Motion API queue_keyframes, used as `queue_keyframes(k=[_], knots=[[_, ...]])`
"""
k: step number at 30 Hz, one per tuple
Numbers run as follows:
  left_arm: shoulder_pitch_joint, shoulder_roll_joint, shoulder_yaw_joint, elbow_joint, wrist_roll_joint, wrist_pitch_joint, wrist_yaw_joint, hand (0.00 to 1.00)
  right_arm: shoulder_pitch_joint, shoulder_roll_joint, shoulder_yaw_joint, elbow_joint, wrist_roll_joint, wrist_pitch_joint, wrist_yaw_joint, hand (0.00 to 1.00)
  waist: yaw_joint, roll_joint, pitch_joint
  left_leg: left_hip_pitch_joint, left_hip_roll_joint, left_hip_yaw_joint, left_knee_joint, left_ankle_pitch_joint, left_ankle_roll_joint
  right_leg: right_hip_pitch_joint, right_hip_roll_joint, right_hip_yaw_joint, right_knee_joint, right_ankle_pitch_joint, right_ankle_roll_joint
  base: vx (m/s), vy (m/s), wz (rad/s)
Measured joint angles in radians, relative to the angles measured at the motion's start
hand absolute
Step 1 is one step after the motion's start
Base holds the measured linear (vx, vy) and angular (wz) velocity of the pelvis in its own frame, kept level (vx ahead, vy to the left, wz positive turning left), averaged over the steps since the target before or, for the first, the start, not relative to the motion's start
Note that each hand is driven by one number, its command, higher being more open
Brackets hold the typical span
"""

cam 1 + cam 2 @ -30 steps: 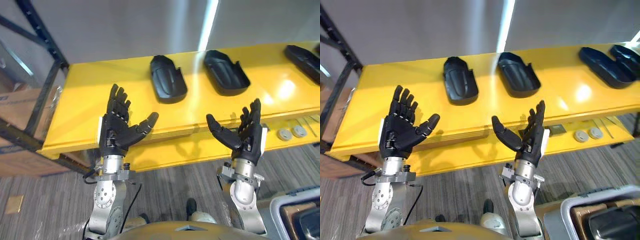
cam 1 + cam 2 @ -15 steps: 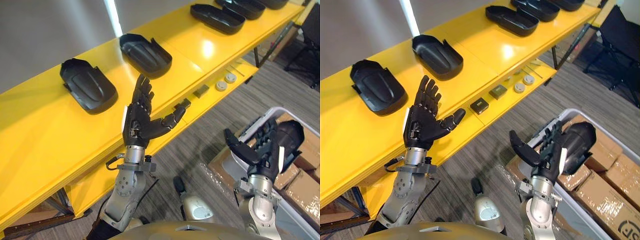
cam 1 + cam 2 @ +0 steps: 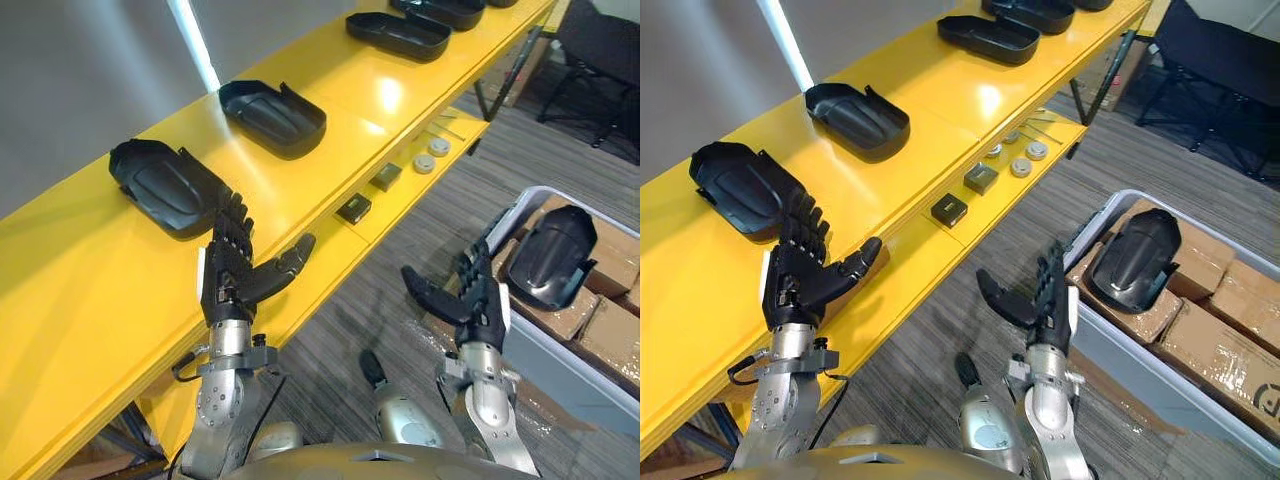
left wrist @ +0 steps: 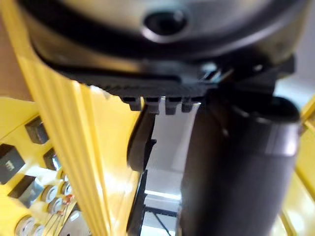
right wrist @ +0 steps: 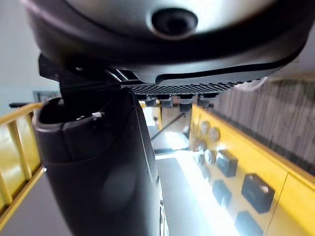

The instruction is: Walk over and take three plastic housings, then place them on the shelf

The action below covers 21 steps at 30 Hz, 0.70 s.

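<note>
The left hand [image 3: 230, 282] is hovering above the front edge of the yellow shelf [image 3: 90, 270], its fingers straight and spread, its thumb sticking out to the side, holding nothing. The right hand [image 3: 478, 312] is hanging over the grey floor [image 3: 430, 230] between the shelf and a grey bin [image 3: 575, 362], its fingers likewise straight and apart, empty. Black housings are lying in a row along the shelf top: the nearest housing [image 3: 165, 185] is showing just past the left hand's fingertips, the second housing [image 3: 272, 115] is sitting further along, and the far housings [image 3: 398, 32] are lying well beyond. Another one, the bin housing [image 3: 552, 258], is resting on cardboard boxes [image 3: 1230, 345] inside the bin, near the right hand but apart from it. On a lower ledge [image 3: 920, 240] small dark blocks [image 3: 353, 208] and round discs [image 3: 424, 163] are lying in a line.
</note>
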Motion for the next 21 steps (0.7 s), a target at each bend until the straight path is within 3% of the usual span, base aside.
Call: queue_keyframes(k=[5, 7, 11, 13, 16, 17, 18, 19, 20, 21], knots=[[-0.02, 0.006, -0.027, 0.0, -0.004, -0.022, 0.007, 1.0, 0.03, 0.0, -0.039, 0.0, 0.008, -0.019, 0.056, 1.0, -0.011, -0.002, 0.001, 0.001, -0.007, -0.001, 0.022, -0.022, 0.034, 0.003, -0.032, -0.1, 0.009, -0.006, 0.002, -0.08, 0.009, -0.08], [-0.086, 0.009, -0.059, 0.0, 0.001, -0.026, 0.05, 1.0, 0.031, 0.0, -0.014, 0.0, 0.009, -0.02, 0.076, 1.0, -0.012, -0.002, 0.001, -0.024, -0.018, -0.038, 0.037, -0.022, 0.034, -0.006, -0.052, -0.131, 0.025, -0.006, 0.001, -0.04, -0.007, 0.4], [-0.144, 0.007, -0.115, -0.008, 0.004, -0.026, 0.054, 1.0, 0.012, 0.0, 0.077, 0.002, 0.009, -0.011, 0.074, 1.0, 0.005, -0.003, 0.002, -0.05, -0.019, -0.08, 0.093, -0.027, 0.017, -0.009, -0.059, -0.166, 0.064, -0.005, 0.011, -0.01, 0.0, 0.32], [-0.129, 0.009, -0.128, -0.009, 0.004, -0.017, 0.023, 1.0, -0.003, 0.018, 0.13, 0.012, 0.008, 0.004, 0.061, 1.0, 0.028, -0.012, 0.01, -0.056, -0.009, -0.071, 0.163, -0.061, 0.014, -0.006, -0.047, -0.145, 0.08, 0.015, 0.037, -0.04, 0.037, -0.23], [-0.077, 0.018, -0.128, -0.007, -0.009, -0.014, -0.011, 1.0, 0.026, 0.056, 0.132, 0.036, 0.018, 0.004, 0.067, 1.0, 0.025, -0.038, 0.034, -0.038, -0.013, -0.032, 0.218, -0.081, 0.027, 0.009, -0.047, -0.132, 0.099, 0.027, 0.049, -0.17, 0.079, -0.46], [-0.051, 0.027, -0.126, -0.007, -0.009, -0.014, -0.017, 1.0, 0.054, 0.058, 0.121, 0.035, 0.044, 0.004, 0.095, 1.0, 0.027, -0.059, 0.049, -0.03, -0.015, -0.006, 0.226, -0.083, 0.039, 0.01, -0.053, -0.159, 0.099, 0.053, 0.037, -0.33, 0.049, -0.7], [-0.029, 0.041, -0.117, -0.007, -0.008, -0.014, -0.011, 1.0, 0.073, 0.057, 0.114, 0.033, 0.054, 0.004, 0.127, 1.0, 0.031, -0.075, 0.058, -0.032, -0.021, 0.043, 0.225, -0.076, 0.062, 0.0, -0.075, -0.186, 0.089, 0.036, 0.03, -0.36, 0.037, -0.78], [-0.024, 0.044, -0.11, 0.001, -0.007, -0.013, -0.004, 1.0, 0.075, 0.046, 0.113, 0.034, 0.057, 0.005, 0.137, 1.0, 0.03, -0.067, 0.062, -0.04, -0.012, 0.063, 0.224, -0.074, 0.069, -0.03, -0.085, -0.224, 0.122, 0.014, 0.01, -0.31, 0.048, -0.95], [-0.022, 0.045, -0.092, 0.016, -0.007, -0.008, 0.012, 1.0, 0.065, 0.019, 0.113, 0.035, 0.057, 0.005, 0.163, 1.0, 0.03, -0.056, 0.062, -0.061, 0.012, 0.103, 0.22, -0.064, 0.082, -0.105, -0.095, -0.308, 0.252, -0.037, -0.049, -0.28, 0.069, -0.87], [-0.03, 0.045, -0.075, 0.026, -0.007, -0.002, 0.02, 1.0, 0.053, -0.003, 0.117, 0.036, 0.056, 0.004, 0.174, 1.0, 0.028, -0.05, 0.062, -0.079, 0.027, 0.129, 0.2, -0.036, 0.082, -0.153, -0.123, -0.37, 0.372, -0.079, -0.052, -0.25, 0.068, -0.83]])
